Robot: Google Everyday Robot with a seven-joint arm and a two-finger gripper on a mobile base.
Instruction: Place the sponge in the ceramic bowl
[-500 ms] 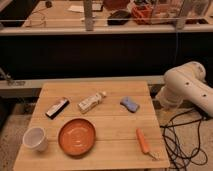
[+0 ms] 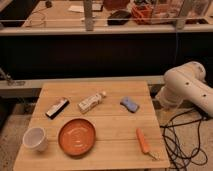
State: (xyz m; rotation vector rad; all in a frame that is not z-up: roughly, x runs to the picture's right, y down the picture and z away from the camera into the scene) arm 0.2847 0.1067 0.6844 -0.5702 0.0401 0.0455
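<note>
**Handling properties (judged).** The sponge (image 2: 129, 104) is expected to be light, soft and compressible. It should yield under pressure and is not fragile, and its surface is unlikely to slip. Take hold across its short sides, at mid-length, with the grasp coming from above. Because the pad lies flat and low on the wooden table (image 2: 115, 150), the grasp must come close to the tabletop. The ceramic bowl (image 2: 76, 136) is rigid and breakable, so avoid striking its rim.

**Appearance.** The sponge is a small blue rectangular pad with rounded corners, set at a slant. The bowl is a wide, shallow, round orange-brown glazed dish, the largest dish in view.

**Position.** The sponge lies right of centre in the frame, on the table and well apart from the bowl. The bowl sits lower left of centre, and nothing shows inside it.

**Adjacent items.**
- A white cup (image 2: 35, 139) stands just left of the bowl.
- A light-coloured bottle (image 2: 92, 102) lies on its side, left of the sponge.
- An orange-handled tool (image 2: 143, 140) lies at lower right, below the sponge.

**Gripper.** The gripper is in the frame. It hangs at the end of the white arm (image 2: 186, 89) at the right edge, beside the table. Whether the gripper is released or clenched cannot be told.
</note>
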